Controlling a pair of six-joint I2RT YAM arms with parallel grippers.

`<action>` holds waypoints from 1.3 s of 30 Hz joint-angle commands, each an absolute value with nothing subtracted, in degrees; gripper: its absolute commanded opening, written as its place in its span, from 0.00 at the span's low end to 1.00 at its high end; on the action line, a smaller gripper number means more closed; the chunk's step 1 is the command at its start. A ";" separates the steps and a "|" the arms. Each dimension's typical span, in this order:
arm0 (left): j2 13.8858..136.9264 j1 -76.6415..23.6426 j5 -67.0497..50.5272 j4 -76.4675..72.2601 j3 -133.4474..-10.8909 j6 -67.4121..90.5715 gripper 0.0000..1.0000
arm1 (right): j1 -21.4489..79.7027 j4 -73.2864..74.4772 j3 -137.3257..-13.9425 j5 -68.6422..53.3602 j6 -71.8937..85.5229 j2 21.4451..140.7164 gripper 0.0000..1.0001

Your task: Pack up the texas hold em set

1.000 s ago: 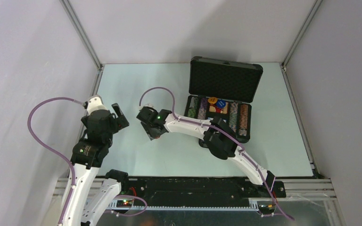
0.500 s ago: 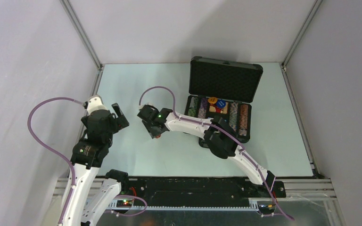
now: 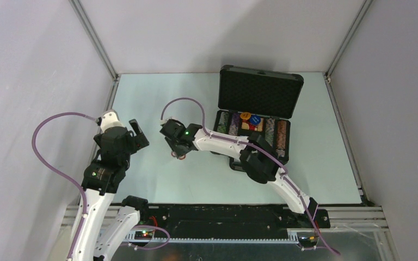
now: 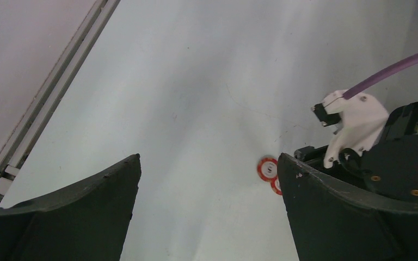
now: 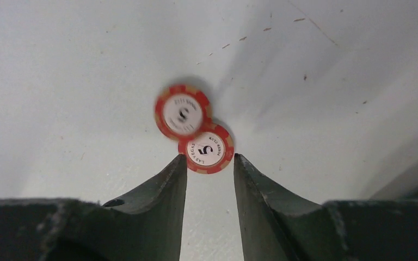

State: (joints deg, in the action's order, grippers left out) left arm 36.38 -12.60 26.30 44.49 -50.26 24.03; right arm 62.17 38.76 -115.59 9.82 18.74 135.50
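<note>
Entry: we are looking at two loose red-white chips lying flat on the desk [image 3: 158,98], left of centre and about midway between its near and far edges, well apart from the black case [image 3: 281,160]. The case is sitting open toward the far right corner, its foam-lined lid [image 3: 260,92] standing upright and the chip rows [image 3: 281,137] showing inside, so it is ready to receive the strays. The near chip [image 5: 206,150], marked 5, is touching or slightly overlapping the far chip [image 5: 182,113]. The right gripper [image 5: 209,160] is hovering low over them, jaws standing narrow at the near chip's edge. We cannot tell whether the fingers are actually clamping that chip. The left gripper [image 4: 208,163] is hanging released and spread wide, holding nothing, near the left edge, likely kept out of the way. We are noting a risk: the neighbouring chip may be dragged along or nudged.
</note>
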 commanded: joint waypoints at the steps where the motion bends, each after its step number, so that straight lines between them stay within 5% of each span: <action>1: 36.43 -12.06 26.03 44.20 -51.13 24.66 1.00 | 61.54 37.68 -115.14 10.56 17.35 129.22 0.42; 7: 36.48 -12.08 25.98 44.13 -51.07 24.68 1.00 | 60.95 36.80 -112.88 10.77 17.75 125.90 0.44; 12: 36.45 -12.04 25.96 44.13 -51.09 24.74 1.00 | 60.40 35.51 -112.22 8.35 18.64 126.70 0.65; 15: 36.39 -12.10 26.06 44.17 -51.10 24.73 1.00 | 60.68 37.16 -115.08 7.73 19.54 130.20 0.69; 39: 36.40 -12.06 25.86 44.16 -51.14 24.68 1.00 | 62.80 43.08 -120.01 7.70 20.75 140.00 0.63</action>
